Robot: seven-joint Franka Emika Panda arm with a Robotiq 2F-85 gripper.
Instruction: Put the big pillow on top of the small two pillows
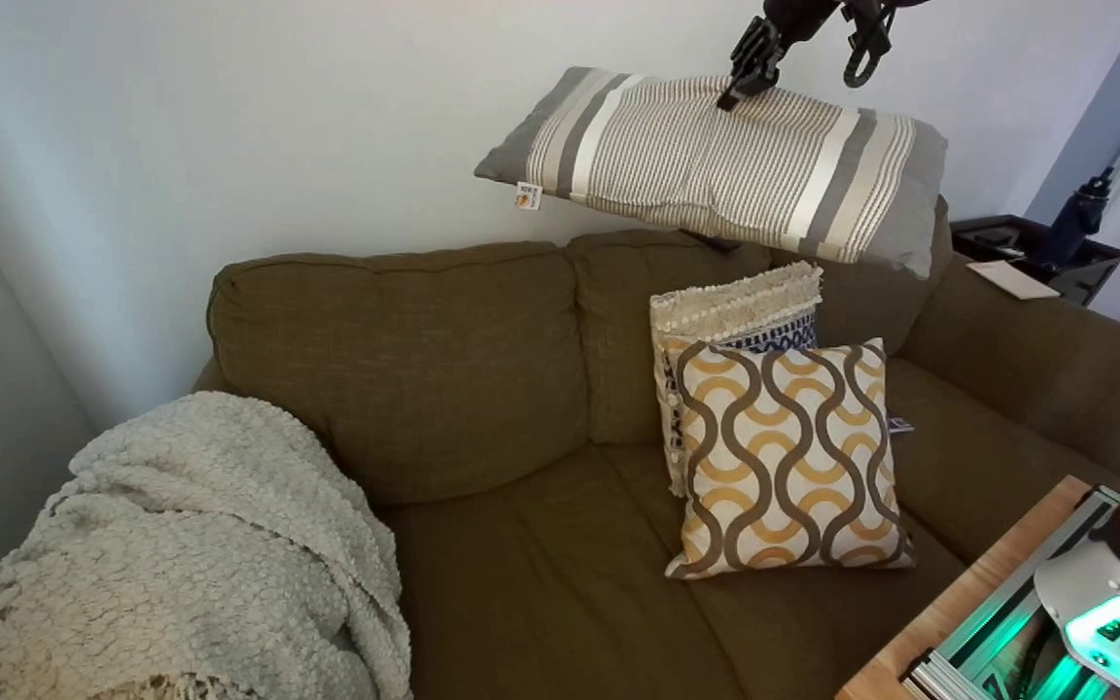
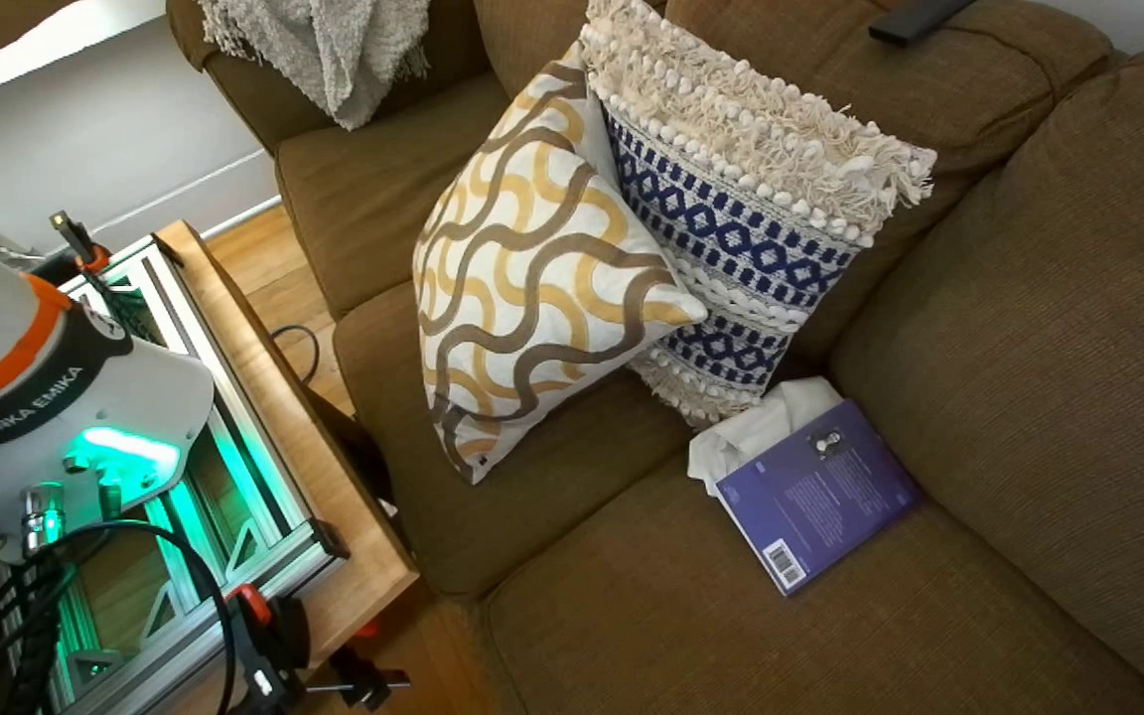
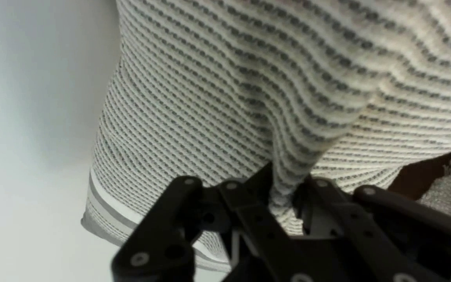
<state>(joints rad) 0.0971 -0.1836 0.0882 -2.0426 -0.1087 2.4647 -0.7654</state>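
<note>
The big pillow (image 1: pixel 662 146), grey with cream and white stripes, hangs in the air above the sofa back in an exterior view. My gripper (image 1: pixel 737 95) is shut on the middle of its upper edge. In the wrist view a fold of the big pillow (image 3: pixel 194 102) is pinched between the fingers of the gripper (image 3: pixel 284 190). The wavy brown, yellow and white small pillow (image 1: pixel 784 457) leans on the cream fringed small pillow with blue patterns (image 1: pixel 737 309). Both also show in an exterior view, wavy pillow (image 2: pixel 542 268) in front of fringed pillow (image 2: pixel 731 223). The gripper is out of that view.
The brown sofa (image 1: pixel 404 379) has a cream blanket (image 1: pixel 220 544) at one end. A purple book (image 2: pixel 820 492) lies on the seat beside the small pillows. A dark remote (image 2: pixel 920 20) lies on the sofa back. The robot's wooden table (image 2: pixel 363 556) stands close to the seat.
</note>
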